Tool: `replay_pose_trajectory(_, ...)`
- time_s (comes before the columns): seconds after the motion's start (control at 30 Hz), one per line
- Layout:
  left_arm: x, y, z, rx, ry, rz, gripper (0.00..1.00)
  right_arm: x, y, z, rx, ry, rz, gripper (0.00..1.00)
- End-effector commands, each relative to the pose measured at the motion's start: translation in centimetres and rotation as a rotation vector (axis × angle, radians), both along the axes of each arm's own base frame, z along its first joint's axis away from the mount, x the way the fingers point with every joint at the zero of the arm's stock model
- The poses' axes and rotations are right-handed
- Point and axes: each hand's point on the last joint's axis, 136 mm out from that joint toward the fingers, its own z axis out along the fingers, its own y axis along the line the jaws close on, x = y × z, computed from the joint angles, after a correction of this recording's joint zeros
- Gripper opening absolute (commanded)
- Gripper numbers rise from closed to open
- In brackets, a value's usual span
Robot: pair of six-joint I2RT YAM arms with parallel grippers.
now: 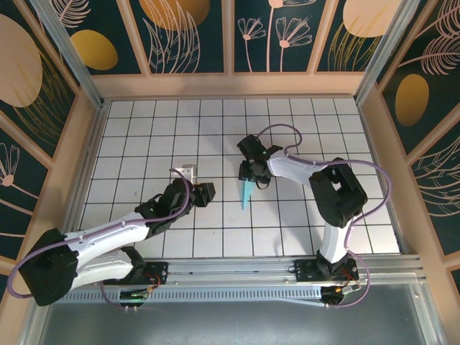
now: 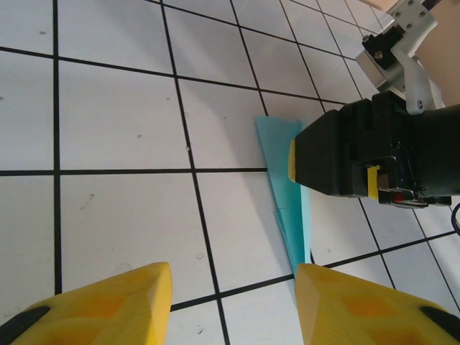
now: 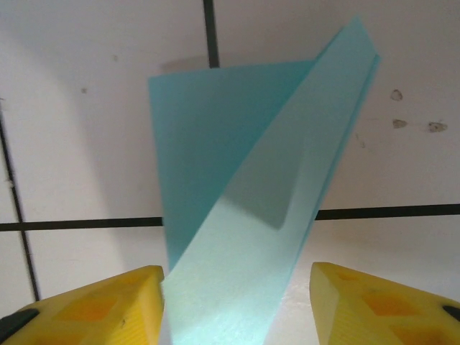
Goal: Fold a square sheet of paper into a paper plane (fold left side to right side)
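The square sheet of paper is folded into a slim teal paper plane (image 1: 246,192) lying on the white grid table, its tip pointing to the near edge. My right gripper (image 1: 252,171) hovers over its wide far end. In the right wrist view the paper plane (image 3: 266,201) runs between the yellow fingers (image 3: 108,309), which stand apart; my right gripper (image 3: 236,277) is open, its left finger at the paper's edge. My left gripper (image 1: 204,192) sits left of the plane. From the left wrist, that left gripper (image 2: 231,277) is open and holds nothing, with the paper plane (image 2: 286,180) ahead to the right.
The table (image 1: 144,144) is fenced by dark, flower-printed panels in tan frames (image 1: 230,85) at the back and sides. A metal rail (image 1: 237,267) with both arm bases runs along the near edge. The right gripper's black body (image 2: 374,154) partly covers the plane in the left wrist view.
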Motion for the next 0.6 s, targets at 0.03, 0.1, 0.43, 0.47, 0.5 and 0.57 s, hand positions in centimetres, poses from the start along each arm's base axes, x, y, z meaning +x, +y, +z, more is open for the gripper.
replay_pose_trajectory(0.03, -0.1, 1.2, -0.1, 0.034, -0.018, 0.037, 0.49, 0.1, -0.2, 0.1, -0.051, -0.001, -0.025, 0.49)
replay_pose_trajectory(0.1, 0.0, 1.5, 0.1, 0.033, -0.026, 0.05, 0.49, 0.0, -0.2, 0.5, -0.056, -0.01, -0.027, 0.42)
replay_pose_trajectory(0.43, 0.8, 4.3, 2.3, 0.103, -0.099, 0.167, 0.54, -0.2, -0.7, 4.9, -0.019, -0.092, -0.036, 0.0)
replay_pose_trajectory(0.47, 0.9, 4.8, 2.8, 0.114, -0.117, 0.188, 0.56, -0.1, -0.7, 5.5, -0.004, -0.11, -0.035, 0.0)
replay_pose_trajectory(0.5, 1.0, 5.2, 3.4, 0.116, -0.135, 0.206, 0.58, -0.1, -0.5, 6.1, 0.021, -0.129, -0.032, 0.0)
replay_pose_trajectory(0.57, 1.2, 6.0, 4.7, 0.113, -0.175, 0.246, 0.63, 0.0, 0.3, 7.7, 0.114, -0.179, -0.001, 0.0)
